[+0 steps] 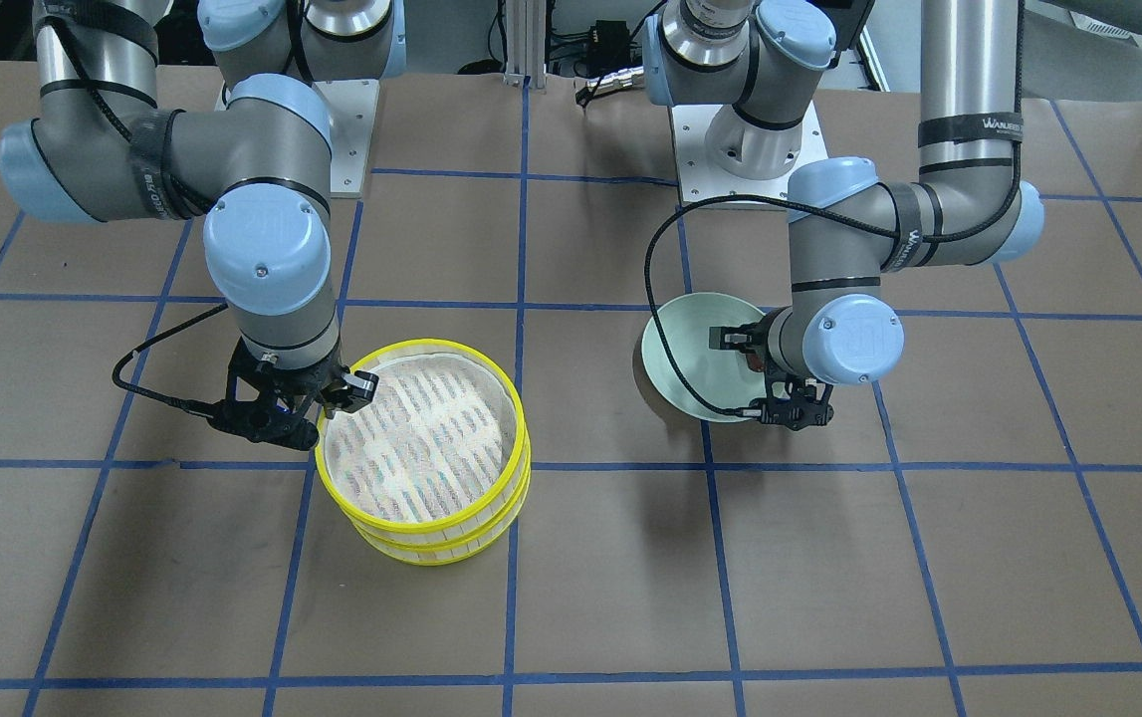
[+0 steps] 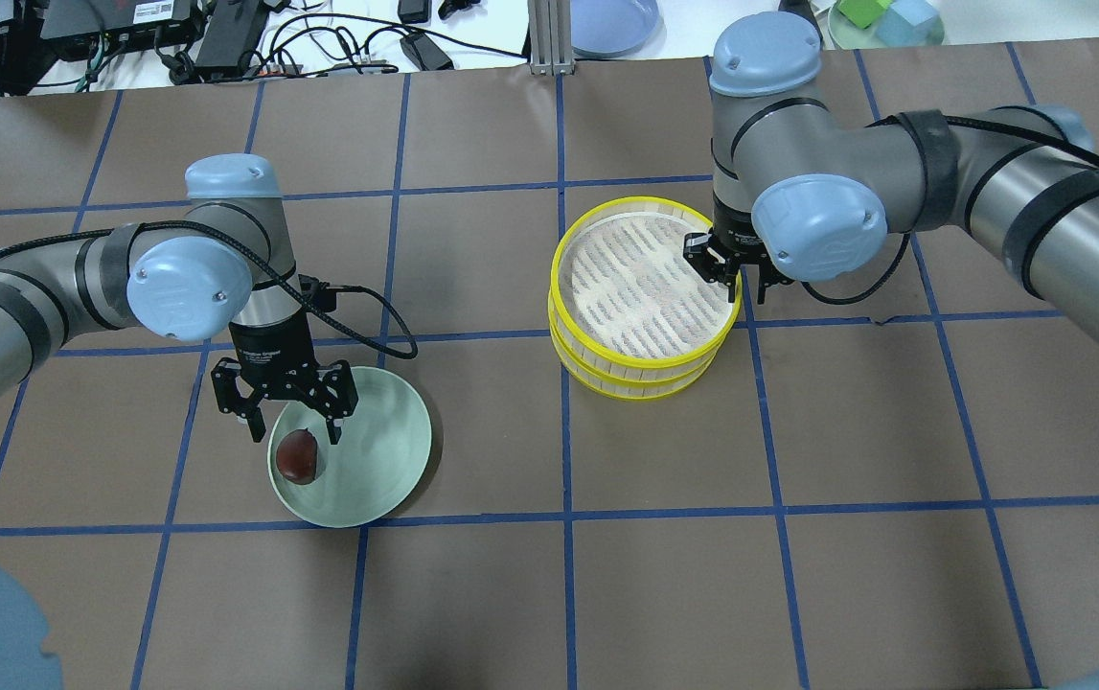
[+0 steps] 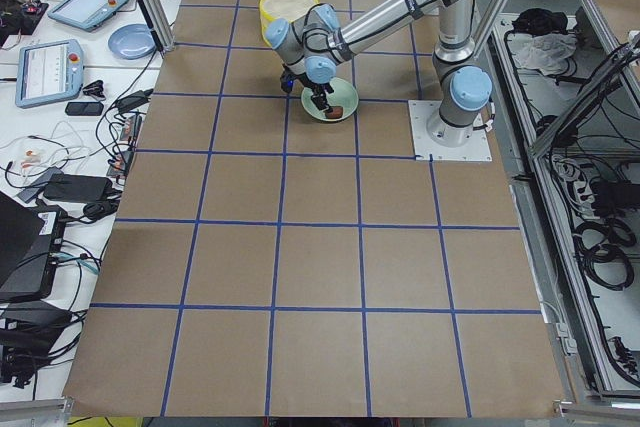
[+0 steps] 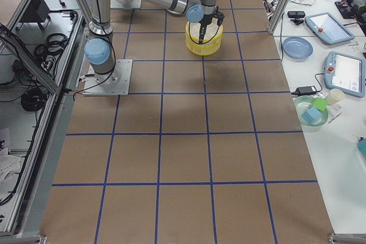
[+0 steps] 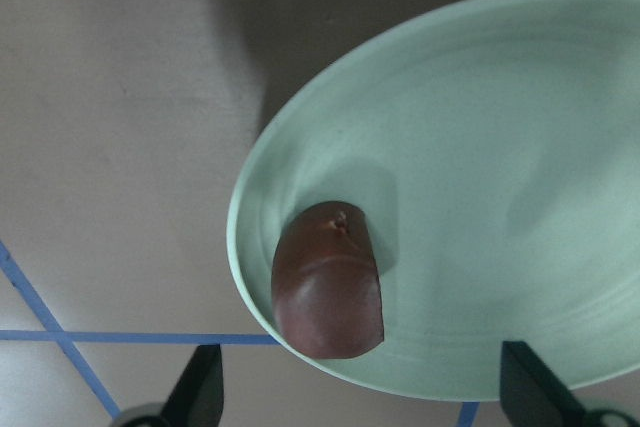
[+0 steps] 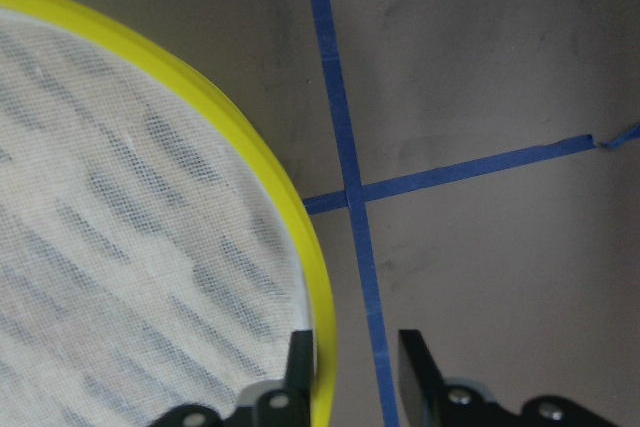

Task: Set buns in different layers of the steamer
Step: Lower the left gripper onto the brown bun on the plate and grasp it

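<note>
Jaws spread, my left gripper [image 2: 293,433] hung over the plate's [image 2: 377,450] brown bun [image 2: 298,457] to grasp it; my right gripper [image 6: 355,367], parted, straddled the top tray's [image 2: 635,278] three-o'clock rim, letting it go.

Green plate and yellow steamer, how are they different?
The plate is pale green and smooth; the steamer has yellow rims and a striped white base. The plate is single; the steamer is two trays stacked. The plate holds a brown bun; the steamer's top tray shows none. Both are round.
</note>
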You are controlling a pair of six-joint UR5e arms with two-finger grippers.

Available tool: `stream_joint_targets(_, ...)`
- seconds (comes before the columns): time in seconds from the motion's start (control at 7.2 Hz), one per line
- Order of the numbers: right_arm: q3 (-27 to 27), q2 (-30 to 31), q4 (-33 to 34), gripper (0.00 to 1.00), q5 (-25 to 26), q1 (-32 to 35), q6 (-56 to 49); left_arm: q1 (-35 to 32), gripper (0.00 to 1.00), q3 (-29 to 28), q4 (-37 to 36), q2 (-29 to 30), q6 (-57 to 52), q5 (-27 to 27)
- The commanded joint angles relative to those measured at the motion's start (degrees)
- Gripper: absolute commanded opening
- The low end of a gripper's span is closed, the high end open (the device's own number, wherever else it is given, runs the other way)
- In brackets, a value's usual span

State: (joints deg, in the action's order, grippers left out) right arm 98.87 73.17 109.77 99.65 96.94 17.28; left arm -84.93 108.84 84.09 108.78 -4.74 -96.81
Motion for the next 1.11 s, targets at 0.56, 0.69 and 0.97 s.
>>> stream_joint_targets(0.56,-2.0,2.92,-0.25,1.0,-0.14,0.0,-1.11,0.03,0.0,-0.21,-0.51,2.48,0.78,0.48)
stream_joint_targets(0.69,-4.54,6.77,-6.26,1.0,-1.72,-0.08,-1.46,-0.06,0.0,-0.73,-0.6,2.32,0.35,0.57)
stream_joint_targets(0.97,-12.87,13.02,-18.49,1.0,-6.79,-0.61,-1.55,-0.49,0.0,-2.65,-0.77,0.57,0.87,3.18)
